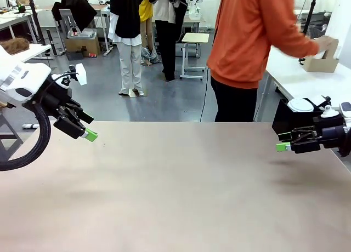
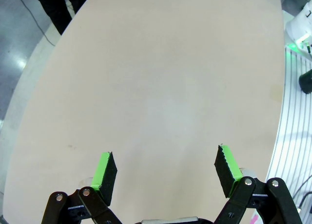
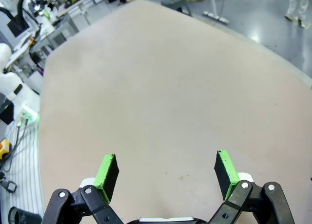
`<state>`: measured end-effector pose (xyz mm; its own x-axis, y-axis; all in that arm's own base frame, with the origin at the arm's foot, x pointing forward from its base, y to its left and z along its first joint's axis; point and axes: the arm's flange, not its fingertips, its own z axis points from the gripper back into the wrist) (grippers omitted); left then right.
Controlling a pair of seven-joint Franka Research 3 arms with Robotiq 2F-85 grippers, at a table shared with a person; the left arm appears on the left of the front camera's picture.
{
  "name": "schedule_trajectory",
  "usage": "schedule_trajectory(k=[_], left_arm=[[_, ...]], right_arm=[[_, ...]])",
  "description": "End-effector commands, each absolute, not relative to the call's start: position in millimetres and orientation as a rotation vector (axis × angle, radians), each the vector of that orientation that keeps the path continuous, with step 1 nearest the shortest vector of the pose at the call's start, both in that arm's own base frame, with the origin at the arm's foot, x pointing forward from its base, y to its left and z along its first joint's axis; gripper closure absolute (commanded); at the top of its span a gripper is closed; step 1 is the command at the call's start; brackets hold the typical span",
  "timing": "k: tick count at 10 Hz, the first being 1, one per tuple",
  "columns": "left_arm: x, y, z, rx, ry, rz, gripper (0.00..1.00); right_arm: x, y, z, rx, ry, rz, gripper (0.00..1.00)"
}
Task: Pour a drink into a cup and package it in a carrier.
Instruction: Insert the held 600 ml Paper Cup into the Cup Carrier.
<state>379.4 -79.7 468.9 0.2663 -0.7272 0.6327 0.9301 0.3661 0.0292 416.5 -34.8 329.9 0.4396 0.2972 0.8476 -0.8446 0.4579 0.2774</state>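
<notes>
Two robot arms hover over a bare, matte beige desk (image 1: 175, 192), one at each side edge. The left gripper (image 1: 88, 133) hangs above the desk's left edge, its green-padded fingers (image 2: 104, 170) spread wide with nothing between them. The right gripper (image 1: 283, 147) hangs above the right edge, pointing inward, its jaws likewise wide apart and empty; its wrist camera looks down on smooth tabletop between the green pads (image 3: 223, 168).

The carrier (image 1: 321, 60), a small box of plain brown cardboard with an upright panel, stands on a white table (image 1: 296, 79) beyond the desk's far right corner, well apart from both grippers and nearer the right one. A person in an orange long-sleeved top (image 1: 247, 33) stands at the far edge, turned toward that table, one hand (image 1: 328, 43) resting on the carrier's top.
</notes>
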Motion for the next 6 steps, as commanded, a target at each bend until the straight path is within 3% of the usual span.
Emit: schedule_trajectory(k=[1,6], left_arm=[[380.1,-81.4,469.5,-0.401,-0.625,-1.147,0.0],[380.1,-81.4,469.5,-0.401,-0.625,-1.147,0.0]], right_arm=[[416.2,-34.8,330.6,0.795,-0.816,0.814,0.0],[416.2,-34.8,330.6,0.795,-0.816,0.814,0.0]])
